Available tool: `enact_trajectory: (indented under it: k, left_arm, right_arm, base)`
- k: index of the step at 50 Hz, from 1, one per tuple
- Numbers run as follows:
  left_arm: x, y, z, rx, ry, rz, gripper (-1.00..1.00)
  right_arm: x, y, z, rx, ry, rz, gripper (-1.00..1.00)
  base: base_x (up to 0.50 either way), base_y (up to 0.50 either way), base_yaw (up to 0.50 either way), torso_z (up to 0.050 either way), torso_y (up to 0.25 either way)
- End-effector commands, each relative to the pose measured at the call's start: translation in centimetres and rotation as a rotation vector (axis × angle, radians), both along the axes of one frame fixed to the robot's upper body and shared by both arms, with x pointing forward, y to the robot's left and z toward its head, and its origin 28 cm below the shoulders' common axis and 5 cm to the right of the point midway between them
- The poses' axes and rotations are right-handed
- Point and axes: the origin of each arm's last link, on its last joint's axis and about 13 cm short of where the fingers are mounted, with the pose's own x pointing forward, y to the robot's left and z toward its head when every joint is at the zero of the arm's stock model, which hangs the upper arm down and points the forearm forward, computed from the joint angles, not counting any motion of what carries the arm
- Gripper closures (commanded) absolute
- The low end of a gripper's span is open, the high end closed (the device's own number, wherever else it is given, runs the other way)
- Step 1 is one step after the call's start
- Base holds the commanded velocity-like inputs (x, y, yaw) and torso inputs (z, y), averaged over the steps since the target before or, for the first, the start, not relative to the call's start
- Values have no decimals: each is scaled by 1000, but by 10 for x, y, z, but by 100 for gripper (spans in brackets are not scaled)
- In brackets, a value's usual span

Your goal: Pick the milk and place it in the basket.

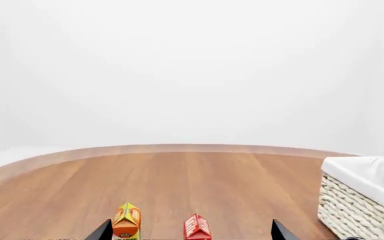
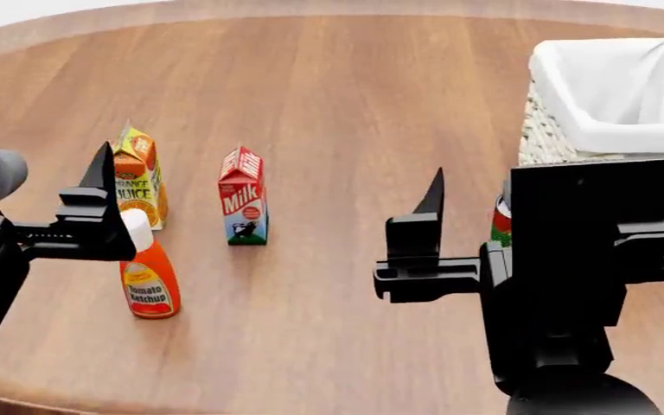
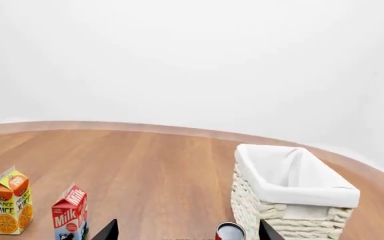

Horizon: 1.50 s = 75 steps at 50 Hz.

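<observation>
A bare simulated test scene is showing here, not a lived-in room: a round wood-grain worktop [image 2: 344, 104] is sitting against a plain white, featureless backdrop with no walls, windows or furniture. The things standing on it are giving a kitchen or grocery flavour: a milk [image 2: 243, 198] carton, an orange juice carton [image 2: 139, 177], a tomato ketchup bottle [image 2: 148, 272] and a wicker basket [image 3: 292, 207] lined with white cloth. Surfaces are looking flat and evenly lit, as a render does.
</observation>
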Motion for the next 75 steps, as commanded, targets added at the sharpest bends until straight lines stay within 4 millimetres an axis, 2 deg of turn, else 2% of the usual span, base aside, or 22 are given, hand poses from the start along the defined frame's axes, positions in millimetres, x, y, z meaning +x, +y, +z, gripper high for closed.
enact_trajectory:
  k: [1,5,6,21,75]
  left_arm:
    - [1,-1,-1,2,4,-6,-100]
    - [1,-1,0,3,4,-7,-100]
    - [1,-1,1,3,2,-8,-100]
    - [1,0,4,-3,-4,-7,-100]
    - [1,1,1,5,-5,-7,-100]
  right_arm:
    - [2,0,-1,-15,7,-32,-100]
    - [2,0,1,-6,4,-10,-100]
    - [0,1,3,17,2,52,-100]
    - [2,2,8,11,19,47,-100]
    - [4,2,1,14,58,78,-100]
  base:
    - [0,0,0,0,0]
    - [0,0,0,0,0]
    - [461,0,0,0,0]
    - [500,0,0,0,0]
    - [500,0,0,0,1]
